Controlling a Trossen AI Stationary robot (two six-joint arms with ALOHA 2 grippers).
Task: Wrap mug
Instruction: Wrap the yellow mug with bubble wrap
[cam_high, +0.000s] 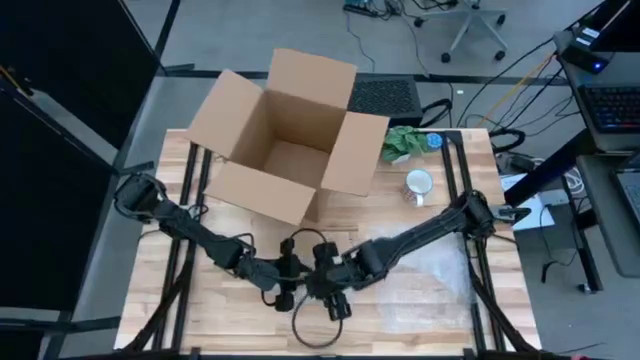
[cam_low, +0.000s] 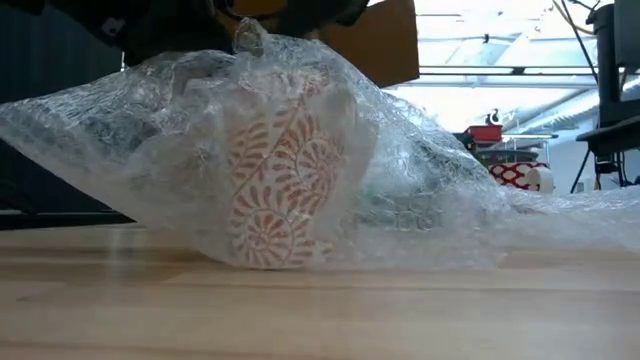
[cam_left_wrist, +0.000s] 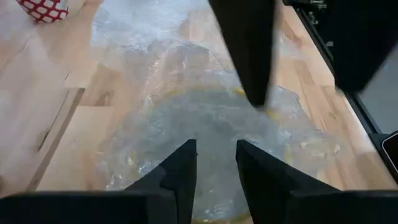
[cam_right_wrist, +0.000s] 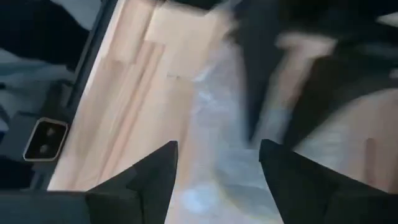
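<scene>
Mug under bubble wrap at the near centre of the table, both grippers working over it.

The patterned mug (cam_low: 285, 190) lies on the table (cam_high: 420, 320), draped in a loose sheet of bubble wrap (cam_low: 420, 200) that trails off to the right side. The left gripper (cam_left_wrist: 216, 165) hovers over the bundle, fingers slightly apart, gripping nothing visible; the right gripper (cam_right_wrist: 217, 171) stands wider open, also empty. An open cardboard box (cam_high: 290, 140) and a second, white mug (cam_high: 418, 184) sit farther back. Risk: the unsecured sheet may slide off or unfold if either gripper tugs one edge, and the mug may roll.
</scene>
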